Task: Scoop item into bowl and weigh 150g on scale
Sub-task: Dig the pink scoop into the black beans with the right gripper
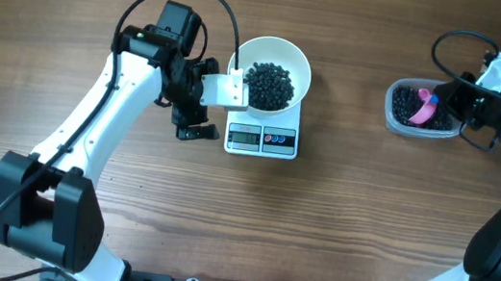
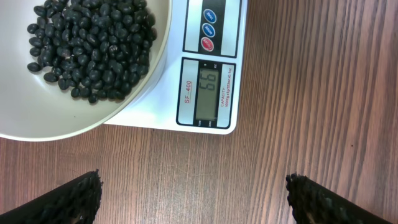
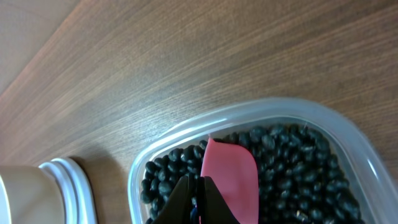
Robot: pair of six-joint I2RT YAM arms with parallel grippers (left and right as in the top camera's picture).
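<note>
A white bowl (image 1: 303, 66) holding a heap of black beans (image 1: 269, 83) sits on the scale (image 1: 262, 140) at mid-worktop (image 1: 317, 227). In the left wrist view the scale's display (image 2: 207, 93) reads 66. The left hand (image 1: 194, 112) hangs just beside the scale's left edge, its fingers (image 2: 68, 202) spread wide apart over bare wood, gripping nothing. Well apart, on the right side, the right hand (image 3: 194, 186) is pinched together on the pink scoop (image 3: 230, 177). The scoop lies among more beans inside a clear tub (image 3: 298, 112).
</note>
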